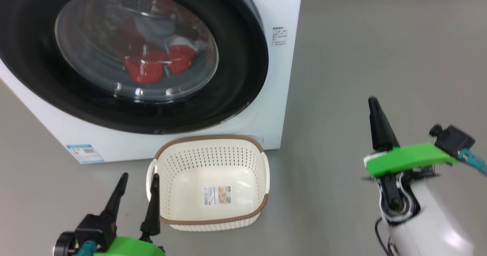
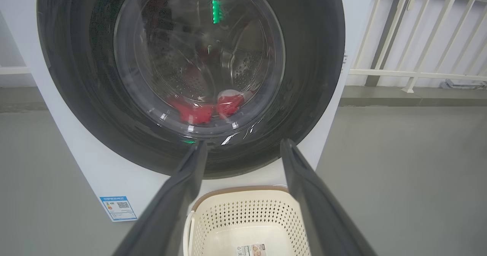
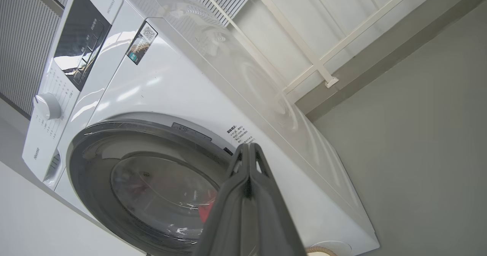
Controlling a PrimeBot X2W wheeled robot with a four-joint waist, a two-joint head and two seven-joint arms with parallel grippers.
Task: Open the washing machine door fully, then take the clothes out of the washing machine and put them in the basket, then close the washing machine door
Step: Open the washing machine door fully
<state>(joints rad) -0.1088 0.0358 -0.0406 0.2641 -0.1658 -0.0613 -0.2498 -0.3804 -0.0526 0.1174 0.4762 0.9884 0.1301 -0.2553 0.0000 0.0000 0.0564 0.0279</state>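
The white washing machine stands ahead with its round black-rimmed door slightly ajar. Through the glass I see the red clothes lying in the drum, also visible as clothes in the left wrist view. The cream basket sits empty on the floor right below the door. My left gripper is open, low at the basket's left side. My right gripper is shut with nothing in it, raised off to the machine's right and apart from it. In the right wrist view the right gripper points at the machine.
A cream railing and wall run behind the machine on its right. Grey floor stretches to the machine's right. A blue label sticker sits on the lower left front. The control panel with a knob is at the machine's top.
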